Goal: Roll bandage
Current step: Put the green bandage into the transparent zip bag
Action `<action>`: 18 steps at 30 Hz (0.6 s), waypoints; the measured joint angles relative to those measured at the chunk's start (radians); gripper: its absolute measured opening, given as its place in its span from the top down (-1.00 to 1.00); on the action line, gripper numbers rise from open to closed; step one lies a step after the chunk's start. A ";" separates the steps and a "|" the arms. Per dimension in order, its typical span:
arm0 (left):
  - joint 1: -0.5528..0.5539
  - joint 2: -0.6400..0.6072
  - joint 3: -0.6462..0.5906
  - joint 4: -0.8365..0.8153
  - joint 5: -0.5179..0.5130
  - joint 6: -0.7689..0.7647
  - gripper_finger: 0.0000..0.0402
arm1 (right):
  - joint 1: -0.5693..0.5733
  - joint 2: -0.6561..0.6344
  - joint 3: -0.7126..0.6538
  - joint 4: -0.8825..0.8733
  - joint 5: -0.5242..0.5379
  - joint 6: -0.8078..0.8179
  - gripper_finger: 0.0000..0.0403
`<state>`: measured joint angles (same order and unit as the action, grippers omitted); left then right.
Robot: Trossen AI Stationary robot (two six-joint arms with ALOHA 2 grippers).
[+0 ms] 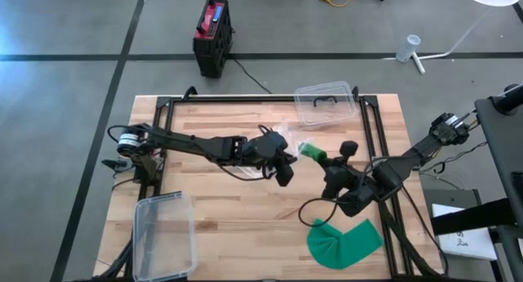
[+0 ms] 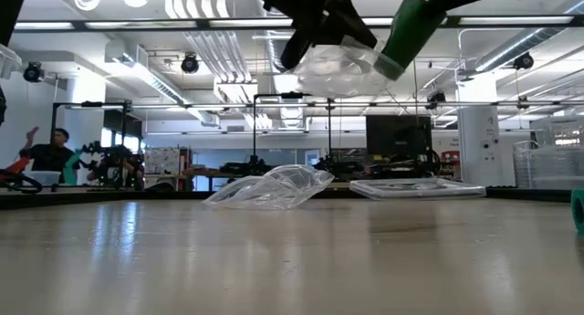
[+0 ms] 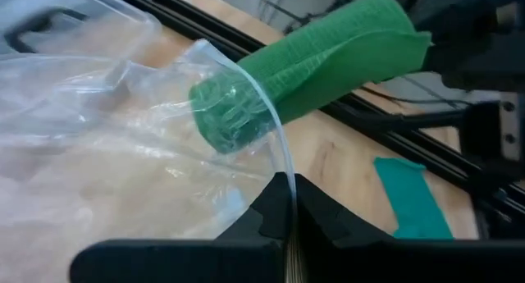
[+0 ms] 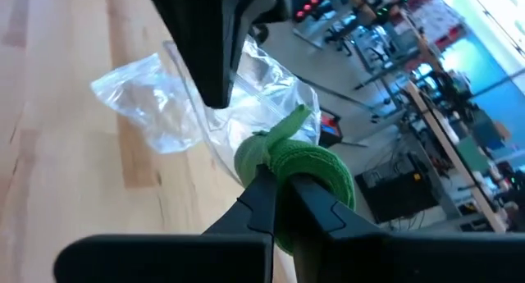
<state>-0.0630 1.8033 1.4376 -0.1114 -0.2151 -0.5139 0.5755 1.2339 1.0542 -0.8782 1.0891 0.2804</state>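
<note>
A rolled green bandage hangs in the air above the table's middle, with my right gripper shut on it. Its free end reaches into the mouth of a clear plastic bag. My left gripper holds that bag up and is shut on it. In the low view the bag and the roll hang high above the tabletop. A second clear bag lies flat on the table beneath them. A loose teal bandage lies flat near the front right. My left gripper pinches the rim of the bag's open mouth between its two fingers, coming from the table's left. The bag hangs slack from that rim, clear of the table. My right gripper pinches the green roll near its right end between its two fingers, coming from the table's right and slanting downward. The roll is lifted clear and tilted, its far end inside the bag's mouth.
A clear lid with a handle lies at the far edge, and a clear container sits at the front left. Dark frame rails run along the table's sides. Bare wood lies in the front middle.
</note>
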 joint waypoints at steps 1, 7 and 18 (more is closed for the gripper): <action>-0.003 0.000 0.000 0.000 -0.016 0.000 1.00 | 0.000 0.000 0.000 -0.001 0.008 0.016 0.96; 0.001 -0.020 0.000 -0.047 -0.085 0.001 1.00 | 0.000 -0.009 0.000 -0.044 0.012 0.068 0.96; 0.000 -0.037 0.001 0.093 -0.188 -0.016 1.00 | 0.000 0.006 -0.001 0.055 -0.019 0.003 0.96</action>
<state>-0.0628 1.7666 1.4384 -0.0181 -0.4028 -0.5298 0.5751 1.2404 1.0529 -0.8227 1.0696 0.2837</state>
